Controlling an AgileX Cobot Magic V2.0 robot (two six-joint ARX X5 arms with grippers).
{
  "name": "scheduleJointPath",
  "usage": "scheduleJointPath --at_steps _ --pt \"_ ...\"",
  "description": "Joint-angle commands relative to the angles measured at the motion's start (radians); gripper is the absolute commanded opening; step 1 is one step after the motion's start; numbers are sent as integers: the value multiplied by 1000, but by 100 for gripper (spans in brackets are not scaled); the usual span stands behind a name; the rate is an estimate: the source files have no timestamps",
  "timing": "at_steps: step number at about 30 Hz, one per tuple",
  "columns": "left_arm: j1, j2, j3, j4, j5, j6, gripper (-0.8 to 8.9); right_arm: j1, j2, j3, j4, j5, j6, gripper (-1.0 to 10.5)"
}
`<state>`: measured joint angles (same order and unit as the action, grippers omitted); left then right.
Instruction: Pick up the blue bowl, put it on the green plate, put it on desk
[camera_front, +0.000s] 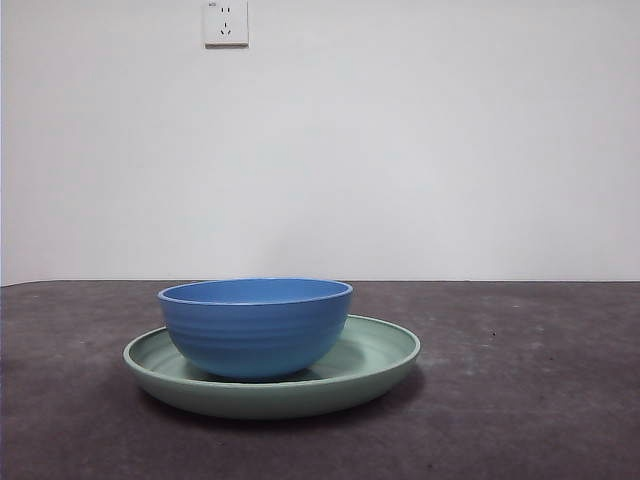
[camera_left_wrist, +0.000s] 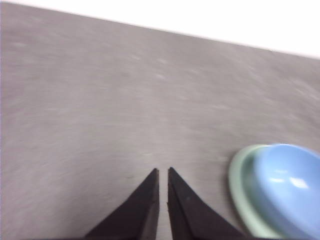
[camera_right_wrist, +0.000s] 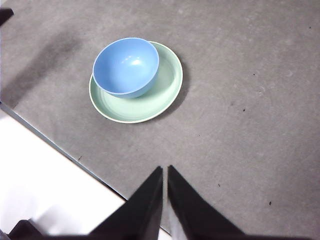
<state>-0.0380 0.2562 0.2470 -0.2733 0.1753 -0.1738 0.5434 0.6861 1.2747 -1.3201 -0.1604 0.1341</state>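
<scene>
The blue bowl (camera_front: 256, 325) stands upright inside the green plate (camera_front: 385, 352), toward its left side, on the desk (camera_front: 540, 400). The bowl (camera_right_wrist: 126, 66) and plate (camera_right_wrist: 162, 95) show whole in the right wrist view, well away from my right gripper (camera_right_wrist: 164, 170), which is shut, empty and high above the desk (camera_right_wrist: 240, 125). In the left wrist view the bowl (camera_left_wrist: 290, 187) and plate (camera_left_wrist: 239, 182) sit at the picture's edge, beside my left gripper (camera_left_wrist: 163, 172), which is shut and empty over bare desk (camera_left_wrist: 100, 110). Neither gripper shows in the front view.
A white wall with a power socket (camera_front: 225, 22) stands behind the desk. The desk's edge (camera_right_wrist: 60, 147) and a pale floor beyond it show in the right wrist view. A dark tip (camera_right_wrist: 5, 15) pokes in at that view's corner.
</scene>
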Motion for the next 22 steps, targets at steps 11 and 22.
scheduleJointPath --at_steps 11,22 --pt "113 -227 -216 31 -163 4 27 8 4 16 10 2 -8 8" --pt "81 -232 -235 84 -206 8 27 8 4 16 10 2 -8 8"
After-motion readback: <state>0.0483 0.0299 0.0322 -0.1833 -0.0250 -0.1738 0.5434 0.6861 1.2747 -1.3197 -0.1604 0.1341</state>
